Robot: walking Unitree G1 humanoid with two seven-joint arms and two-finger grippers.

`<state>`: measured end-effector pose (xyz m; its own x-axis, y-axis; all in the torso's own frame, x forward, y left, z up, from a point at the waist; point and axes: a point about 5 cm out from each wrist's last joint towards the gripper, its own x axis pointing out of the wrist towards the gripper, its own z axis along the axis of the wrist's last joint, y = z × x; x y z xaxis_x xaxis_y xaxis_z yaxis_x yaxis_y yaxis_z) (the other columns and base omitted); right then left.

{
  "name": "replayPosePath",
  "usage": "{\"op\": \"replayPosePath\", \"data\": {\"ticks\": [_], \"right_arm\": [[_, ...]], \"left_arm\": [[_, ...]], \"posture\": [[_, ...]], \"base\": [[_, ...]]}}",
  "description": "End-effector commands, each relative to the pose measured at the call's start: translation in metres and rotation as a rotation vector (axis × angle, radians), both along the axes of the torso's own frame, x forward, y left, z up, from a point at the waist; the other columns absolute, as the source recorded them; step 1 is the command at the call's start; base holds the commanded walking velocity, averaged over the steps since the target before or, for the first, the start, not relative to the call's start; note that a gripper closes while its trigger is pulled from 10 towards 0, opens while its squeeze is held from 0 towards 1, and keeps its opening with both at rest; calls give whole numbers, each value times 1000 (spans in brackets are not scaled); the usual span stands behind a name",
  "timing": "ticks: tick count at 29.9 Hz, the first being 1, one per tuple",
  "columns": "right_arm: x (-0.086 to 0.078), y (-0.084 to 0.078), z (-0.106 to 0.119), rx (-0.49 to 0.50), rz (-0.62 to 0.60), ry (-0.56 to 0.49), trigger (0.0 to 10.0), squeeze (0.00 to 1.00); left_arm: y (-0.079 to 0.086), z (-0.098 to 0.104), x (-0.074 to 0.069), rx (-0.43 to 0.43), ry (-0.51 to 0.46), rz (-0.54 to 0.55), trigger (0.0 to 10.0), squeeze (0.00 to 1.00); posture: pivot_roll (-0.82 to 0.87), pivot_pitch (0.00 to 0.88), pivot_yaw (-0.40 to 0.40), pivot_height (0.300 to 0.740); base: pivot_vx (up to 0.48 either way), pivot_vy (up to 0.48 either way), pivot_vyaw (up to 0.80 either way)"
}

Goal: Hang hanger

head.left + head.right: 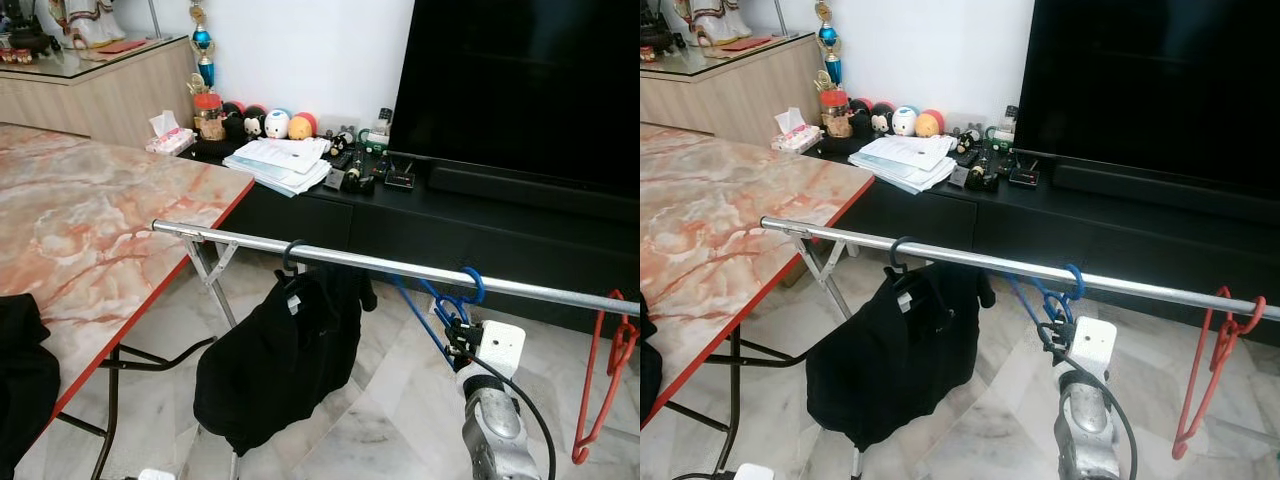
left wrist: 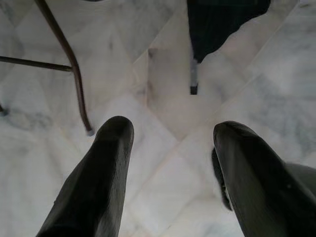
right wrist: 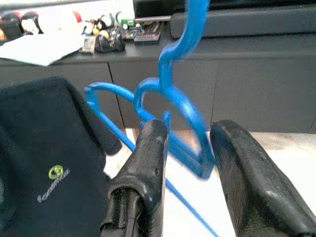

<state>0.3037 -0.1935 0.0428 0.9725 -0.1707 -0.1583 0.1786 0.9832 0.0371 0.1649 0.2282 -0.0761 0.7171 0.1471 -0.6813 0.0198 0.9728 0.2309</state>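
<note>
Right wrist view shows my right gripper [image 3: 185,143] with its two fingers spread around the blue plastic hanger [image 3: 170,113], whose hook sits over the long silver metal rail [image 1: 400,268], at 3 o'clock from the black shirt [image 1: 275,365]

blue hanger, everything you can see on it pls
The blue hanger looks like plastic, with a curved hook and a looped neck. Its hook is over the silver rail, between the black garment and the red hanger. It carries no clothing. The right gripper straddles its neck from below, fingers apart.
</note>
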Motion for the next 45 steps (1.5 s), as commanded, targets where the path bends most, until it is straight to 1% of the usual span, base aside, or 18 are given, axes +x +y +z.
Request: {"op": "replayPosePath", "data": {"ticks": [1,3,5,10,13,18,22,25,38,45], "right_arm": [[-6,4,-1,-15,25,-10,10000,0],[-9,5,-2,-16,31,-11,10000,0],[-17,5,-3,-14,35,-24,10000,0],[-22,5,-2,0,37,-44,10000,0],[-24,8,-2,2,42,-46,10000,0],[-18,11,3,17,38,-57,10000,0],[-18,11,4,18,41,-64,10000,0],[-21,11,0,7,40,-39,10000,0],[-22,11,1,16,21,-43,10000,0],[-22,6,-4,36,-15,-22,10000,0]], "left_arm": [[-3,-1,-2,-7,-2,-4,10000,0],[-3,-2,-3,-10,5,15,10000,0],[-3,-4,-8,-27,14,57,10000,0],[-3,-6,-11,-40,16,70,10000,0],[-3,-5,-10,-53,8,77,10000,0],[-4,-3,-4,-63,-8,72,10000,0],[-5,-2,-3,-66,-9,74,10000,0],[-6,-3,-3,-67,-5,76,10000,0],[-8,-5,-5,-64,11,69,10000,0],[-9,-5,-5,-68,12,68,10000,0]], "posture": [[86,0,-15,740],[86,0,-15,740],[73,2,-17,740],[71,0,-19,740],[70,0,-17,740],[66,0,-18,740],[73,0,-19,740],[72,0,-18,740],[76,0,-22,740],[75,0,-25,740]], "base": [[0,0,0],[0,0,0],[0,0,0],[0,0,0],[0,0,0],[-234,0,0],[-310,0,0],[-320,0,0],[-325,0,0],[-324,0,0]]}}
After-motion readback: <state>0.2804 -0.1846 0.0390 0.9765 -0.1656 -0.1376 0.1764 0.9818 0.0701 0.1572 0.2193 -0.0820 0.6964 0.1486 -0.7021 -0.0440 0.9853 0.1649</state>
